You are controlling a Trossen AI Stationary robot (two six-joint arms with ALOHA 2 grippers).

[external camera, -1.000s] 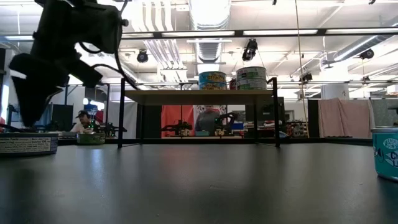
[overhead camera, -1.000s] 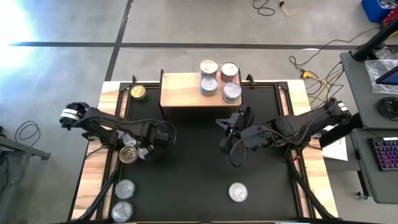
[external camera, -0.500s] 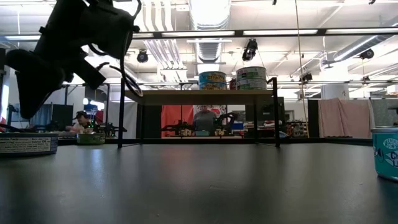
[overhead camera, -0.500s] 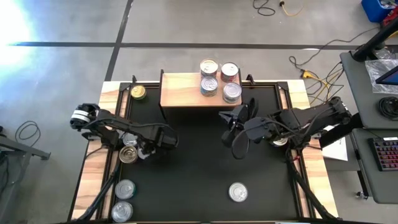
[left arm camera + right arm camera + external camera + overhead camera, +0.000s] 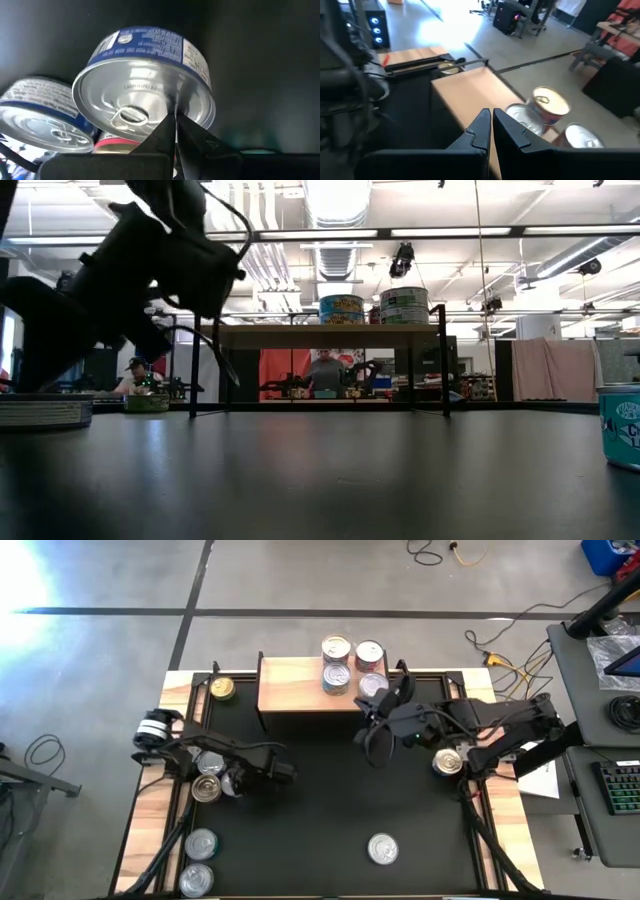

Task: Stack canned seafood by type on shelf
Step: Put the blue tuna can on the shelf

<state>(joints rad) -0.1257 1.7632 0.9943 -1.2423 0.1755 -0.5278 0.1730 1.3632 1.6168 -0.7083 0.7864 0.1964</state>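
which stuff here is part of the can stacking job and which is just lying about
Part of the job:
- shelf
- cans on the shelf
- loose cans on the mat
- gold-lidded can
- blue-labelled can by the shut left gripper

Lying about:
- cables on the floor
- keyboard

The right arm hides part of one tin on the shelf; can labels are unreadable.
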